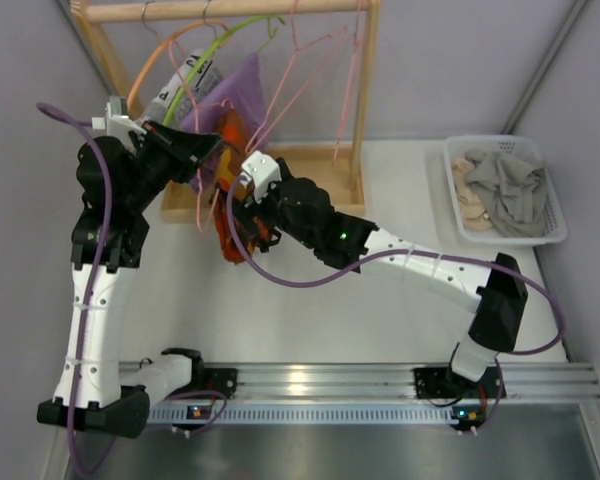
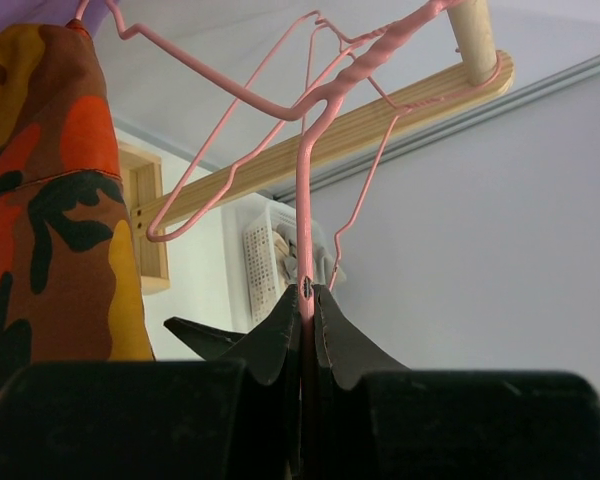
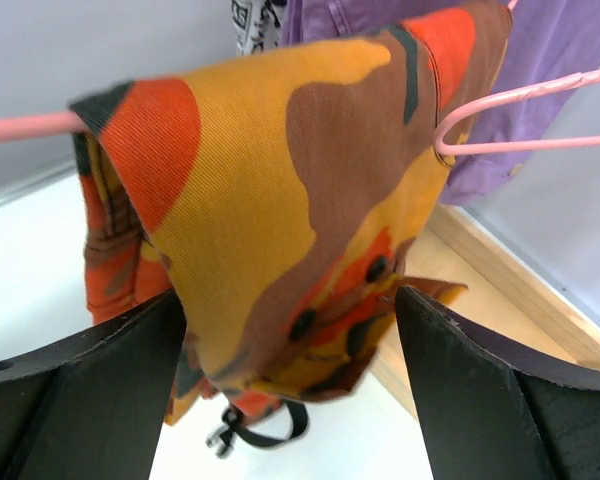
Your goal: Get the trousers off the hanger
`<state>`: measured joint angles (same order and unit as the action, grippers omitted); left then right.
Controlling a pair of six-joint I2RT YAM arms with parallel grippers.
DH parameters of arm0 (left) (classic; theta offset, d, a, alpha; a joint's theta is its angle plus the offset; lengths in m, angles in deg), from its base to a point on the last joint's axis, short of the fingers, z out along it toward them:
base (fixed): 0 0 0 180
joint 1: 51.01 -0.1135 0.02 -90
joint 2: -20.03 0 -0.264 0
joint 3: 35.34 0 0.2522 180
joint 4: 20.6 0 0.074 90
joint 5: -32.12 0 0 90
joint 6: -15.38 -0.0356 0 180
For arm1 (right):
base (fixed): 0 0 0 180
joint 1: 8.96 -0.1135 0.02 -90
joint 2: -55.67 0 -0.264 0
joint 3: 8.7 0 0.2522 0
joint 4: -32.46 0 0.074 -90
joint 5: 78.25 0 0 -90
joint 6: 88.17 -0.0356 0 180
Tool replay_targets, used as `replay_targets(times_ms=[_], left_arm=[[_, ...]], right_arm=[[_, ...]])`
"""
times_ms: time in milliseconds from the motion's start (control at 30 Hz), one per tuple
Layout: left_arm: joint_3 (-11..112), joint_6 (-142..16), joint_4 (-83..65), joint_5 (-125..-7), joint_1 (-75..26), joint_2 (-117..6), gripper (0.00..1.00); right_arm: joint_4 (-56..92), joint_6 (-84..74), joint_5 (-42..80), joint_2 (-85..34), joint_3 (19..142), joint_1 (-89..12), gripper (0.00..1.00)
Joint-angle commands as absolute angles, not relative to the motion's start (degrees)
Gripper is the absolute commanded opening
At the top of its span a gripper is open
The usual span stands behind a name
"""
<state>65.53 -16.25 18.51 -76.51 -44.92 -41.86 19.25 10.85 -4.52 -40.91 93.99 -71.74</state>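
Observation:
The orange camouflage trousers [image 3: 280,180] hang folded over the bar of a pink wire hanger [image 3: 530,95]. In the top view they hang [image 1: 230,235] in front of the wooden rack [image 1: 230,10]. My left gripper [image 2: 306,305] is shut on the pink hanger's wire [image 2: 304,200], with the trousers [image 2: 50,200] just to its right. My right gripper [image 3: 292,340] is open, its fingers [image 3: 110,370] on either side of the trousers' lower fold; I cannot tell if they touch the cloth. In the top view my left gripper [image 1: 202,150] and right gripper [image 1: 237,195] are close together at the garment.
A purple garment [image 1: 242,90] and green [image 1: 205,65] and orange [image 1: 155,60] hangers hang on the rack behind. A black strap with a buckle [image 3: 260,430] dangles below the trousers. A white basket [image 1: 510,240] of grey clothes stands at the back right.

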Motion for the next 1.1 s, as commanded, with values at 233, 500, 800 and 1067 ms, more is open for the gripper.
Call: replay_targets(times_ms=[233,500,800,1067], left_arm=[[69.73,-15.91,4.68,-76.33,-45.38,-40.88,0.00],[69.91,-15.21,4.68,-76.60,-45.38,-40.88,0.00],[69.65,-14.24,4.68,-76.42,-45.38,-41.14,0.00],[69.56,-14.67,4.68,-76.07,-45.38,-41.14,0.00]], right_arm=[[22.03,11.14,-6.96,-42.68,98.23,-73.29,0.78],[25.46,12.64,-14.08,-45.84,101.12,-73.47,0.70],[28.54,12.73,-19.01,-50.59,104.64,-74.17,0.68],[25.56,11.15,-15.76,-49.80,105.70,-75.31,0.82]])
